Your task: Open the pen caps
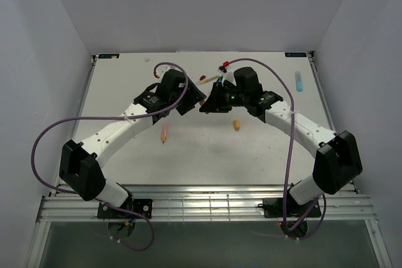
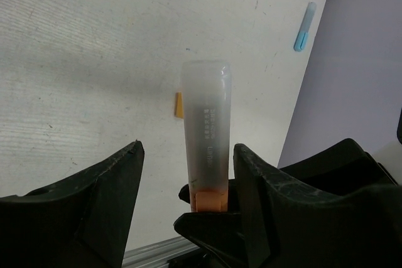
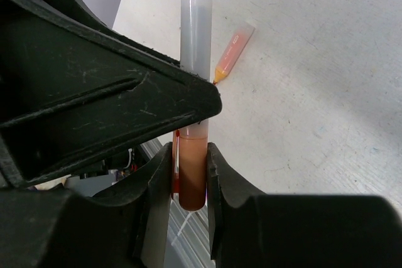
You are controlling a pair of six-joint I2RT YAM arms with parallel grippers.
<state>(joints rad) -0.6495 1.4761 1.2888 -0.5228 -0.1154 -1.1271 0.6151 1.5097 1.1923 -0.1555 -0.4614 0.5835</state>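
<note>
Right wrist view: right gripper (image 3: 189,155) is clamped on the orange cap (image 3: 190,180), raised above the table (image 1: 119,86). Left gripper (image 2: 188,152) stands wide, fingers either side of the translucent barrel (image 2: 206,117), not gripping. Step looks like securing the barrel for the pull. Next move likely needs left to close on the barrel, then a straight pull apart along its axis.

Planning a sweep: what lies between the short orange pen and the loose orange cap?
Nothing: the top view shows bare table between the short orange pen and the loose orange cap.
</note>
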